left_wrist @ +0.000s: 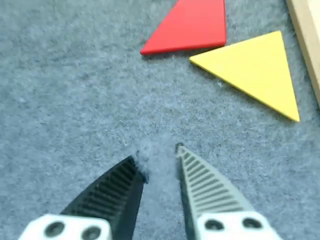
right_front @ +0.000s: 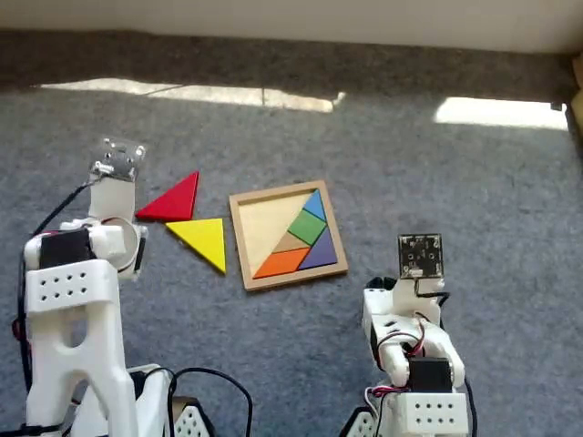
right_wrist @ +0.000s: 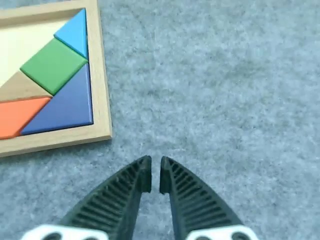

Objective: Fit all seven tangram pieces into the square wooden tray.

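Overhead, yellow triangle [right_front: 205, 238] just beside tray [right_front: 241, 241].

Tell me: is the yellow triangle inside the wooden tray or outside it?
Outside. The yellow triangle lies flat on the grey carpet beside the wooden tray, near the red triangle.

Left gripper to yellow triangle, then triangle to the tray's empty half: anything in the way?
Nothing visible. Bare carpet lies between the left gripper and the yellow triangle. The red triangle sits beside it, off that line. The empty half of the tray faces the yellow triangle, with carpet between.
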